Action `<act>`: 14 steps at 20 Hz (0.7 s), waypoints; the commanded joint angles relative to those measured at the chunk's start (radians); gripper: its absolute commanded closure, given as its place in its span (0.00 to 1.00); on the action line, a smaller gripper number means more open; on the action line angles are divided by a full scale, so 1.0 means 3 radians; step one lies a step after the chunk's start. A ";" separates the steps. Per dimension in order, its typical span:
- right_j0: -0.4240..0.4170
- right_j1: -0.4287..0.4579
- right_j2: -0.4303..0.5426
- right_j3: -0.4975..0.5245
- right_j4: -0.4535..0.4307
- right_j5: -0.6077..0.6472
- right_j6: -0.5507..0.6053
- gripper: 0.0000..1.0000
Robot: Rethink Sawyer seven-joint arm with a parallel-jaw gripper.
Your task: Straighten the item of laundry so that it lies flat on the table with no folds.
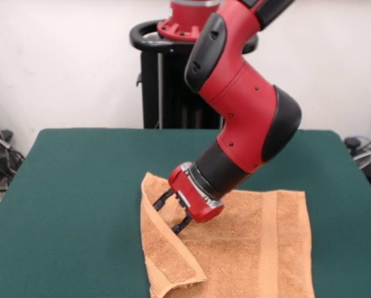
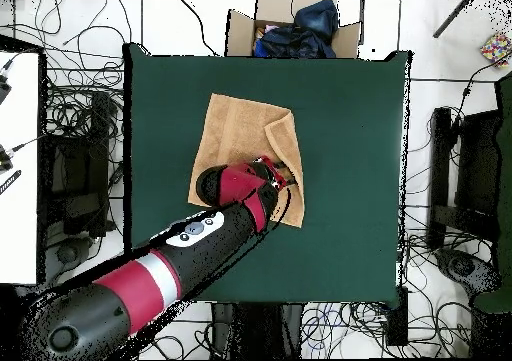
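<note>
With the towel [image 1: 247, 248] lying on the green tabletop [image 1: 80, 186], one side strip folded over onto it, the gripper [image 1: 171, 214] hovers with jaws open beside that flap; next, judged, push it outward with the jaws still open.

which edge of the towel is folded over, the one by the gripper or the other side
The edge by the gripper. That side of the towel is doubled over in a flap; the opposite side lies flat.

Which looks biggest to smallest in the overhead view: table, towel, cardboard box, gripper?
1. Green table
2. Orange-tan towel
3. Cardboard box at the table's top edge, part hidden by the dark clothes inside
4. Gripper, mostly hidden by the arm, so its rank is a rough call
</note>
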 commanded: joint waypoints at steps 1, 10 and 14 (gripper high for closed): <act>0.0039 0.0234 0.0131 -0.0036 0.0365 -0.0302 0.0994 0.00; 0.0465 0.1524 -0.1314 0.0199 0.1185 -0.0585 0.1322 0.00; 0.0544 0.2057 -0.1741 0.0262 0.1703 -0.0400 0.1462 0.00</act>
